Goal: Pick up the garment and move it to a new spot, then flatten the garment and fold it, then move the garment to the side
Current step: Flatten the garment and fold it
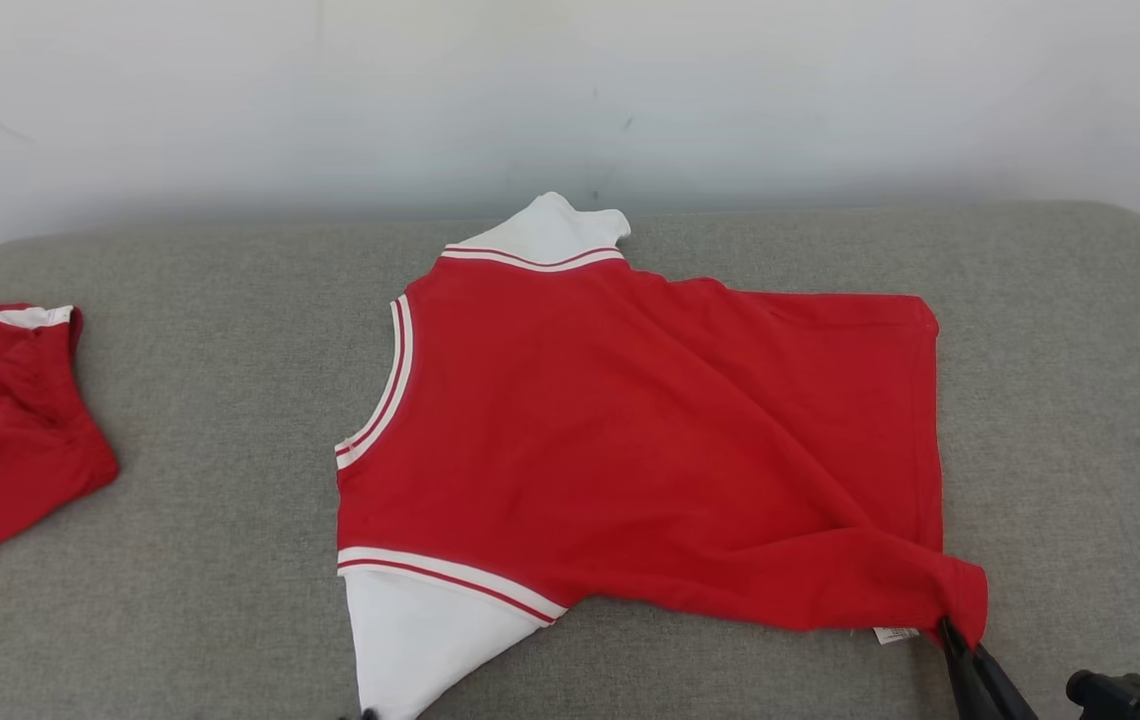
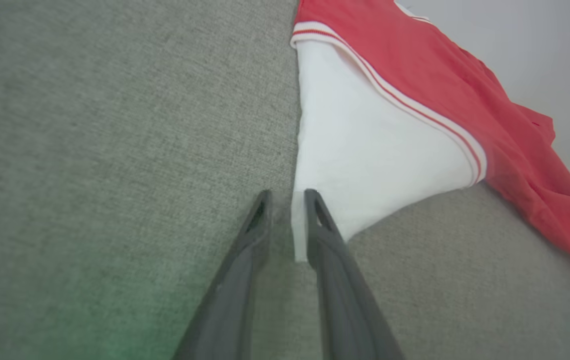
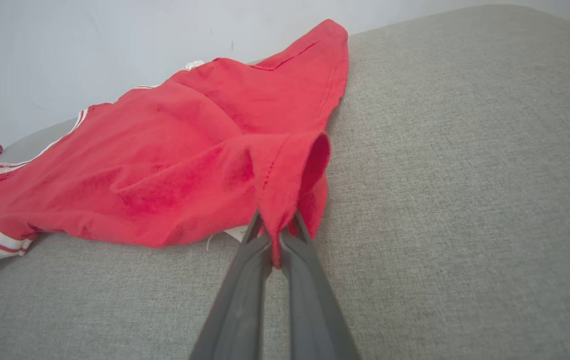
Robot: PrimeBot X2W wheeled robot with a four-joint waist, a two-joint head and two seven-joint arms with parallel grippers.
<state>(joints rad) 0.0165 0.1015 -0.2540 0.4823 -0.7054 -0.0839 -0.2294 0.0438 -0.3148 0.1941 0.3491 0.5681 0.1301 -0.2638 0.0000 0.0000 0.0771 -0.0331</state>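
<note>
Find the red garment (image 1: 630, 440) spread at the middle of the grey cushion (image 1: 180, 420), neckline toward the cushion's left end, hem toward its right end, one white sleeve (image 2: 365, 150) reaching for the cushion's near edge. Note it mostly flat, rumpled and raised off the cushion at the near hem corner.

Judge it light, soft and limp: likely to sag and drag folds if lifted by a single point, unlikely to slide on the cushion's coarse weave. Would take hold at paired ends, meaning hem corners or sleeve tips.

Note the right claw (image 3: 275, 225) pinched tight on that raised hem corner, close to the cushion's near edge. Note the left claw (image 2: 287, 197) parted a little, low over the cushion, straddling the sleeve's end edge without any visible pinch.

Log a second red piece (image 1: 0, 420) at the cushion's left end, well apart.
</note>
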